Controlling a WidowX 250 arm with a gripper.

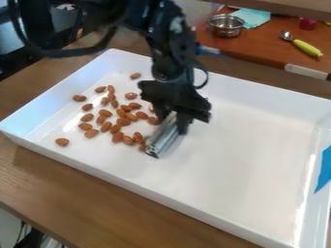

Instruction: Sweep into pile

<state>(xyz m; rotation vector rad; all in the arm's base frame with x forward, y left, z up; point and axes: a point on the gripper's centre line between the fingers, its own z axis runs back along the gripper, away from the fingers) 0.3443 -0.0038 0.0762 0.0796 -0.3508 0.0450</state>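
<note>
the sweep looks to be in hand, with the almonds (123, 121) in a loose spread rather than a tight pile. they lie in the white tray (252, 150), on the 9 o'clock side of its middle, the tray itself on the wooden counter (71, 186). the end effector (171, 124) hangs low over the tray, its fingers closed on a ribbed metal bar (163, 139) that slants down toward 7 o'clock and seems to serve as the sweeper.

seen from the end effector, most of the almonds sit between 8 and 10 o'clock; the nearest are right beside the bar, perhaps touching it. one stray lies well out toward 9 o'clock, another near 11.

the next move probably calls for keeping the bar low and pushing toward 9 or 10 o'clock, then bringing in the strays. almonds could slip round the bar's ends.
</note>
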